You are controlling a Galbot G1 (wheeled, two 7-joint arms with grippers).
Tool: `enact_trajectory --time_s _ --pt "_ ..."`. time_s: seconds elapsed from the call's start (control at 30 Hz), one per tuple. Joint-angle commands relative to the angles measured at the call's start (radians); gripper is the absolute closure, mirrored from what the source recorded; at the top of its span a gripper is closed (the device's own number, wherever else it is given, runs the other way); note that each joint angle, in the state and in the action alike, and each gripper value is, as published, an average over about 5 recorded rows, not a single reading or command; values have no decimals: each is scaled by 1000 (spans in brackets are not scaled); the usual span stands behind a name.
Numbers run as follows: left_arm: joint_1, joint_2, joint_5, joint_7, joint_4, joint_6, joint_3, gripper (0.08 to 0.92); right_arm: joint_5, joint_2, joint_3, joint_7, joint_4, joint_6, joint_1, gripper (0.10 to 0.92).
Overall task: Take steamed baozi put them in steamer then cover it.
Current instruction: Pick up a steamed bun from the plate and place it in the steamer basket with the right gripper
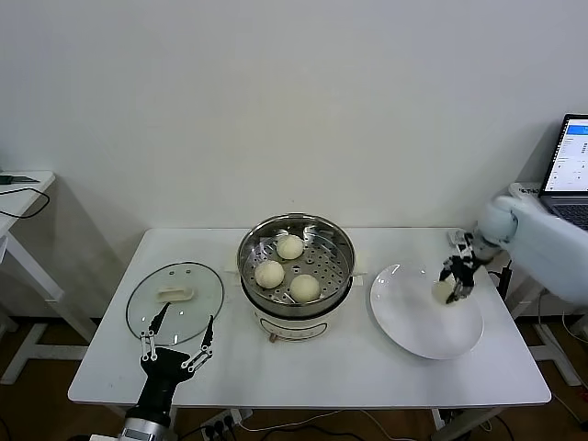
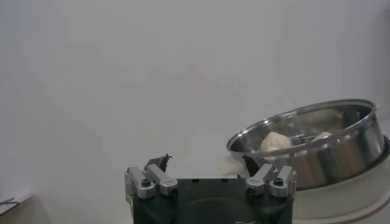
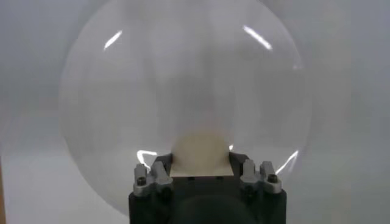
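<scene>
The steamer (image 1: 250, 272) stands mid-table with three steamed baozi on its perforated tray, one at the back (image 1: 290, 246), one on the left (image 1: 269, 274) and one in front (image 1: 305, 288). Another baozi (image 1: 444, 291) lies on the white plate (image 1: 418, 335), and my right gripper (image 1: 451, 288) is shut on it. The right wrist view shows that baozi (image 3: 200, 149) pressed between the fingers of the right gripper (image 3: 200, 163) over the plate (image 3: 183, 73). My left gripper (image 1: 176, 336) waits open near the front left edge, and its own view (image 2: 206, 159) looks toward the steamer (image 2: 329, 146).
The round glass lid (image 1: 200, 280) with its cream handle lies flat on the table left of the steamer, just beyond the left gripper. A laptop (image 1: 574, 170) sits on a side stand at the far right. Another small table (image 1: 18, 184) is at the far left.
</scene>
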Motion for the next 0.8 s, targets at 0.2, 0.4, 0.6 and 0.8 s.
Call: enact_trajectory --time_s 0.2,0.4,0.6,0.8 --pt "-10 4 -3 -3 -14 5 12 177 267 174 -267 -170 234 -44 488 380" --pt "-10 7 -3 -4 -19 6 14 177 319 299 -307 -162 253 -64 518 381" --pt "-8 7 -5 -6 -23 6 8 177 327 397 -318 -104 219 -82 464 381" --pt "-7 6 -5 -8 -26 8 3 177 303 476 -317 -49 154 -92 391 384"
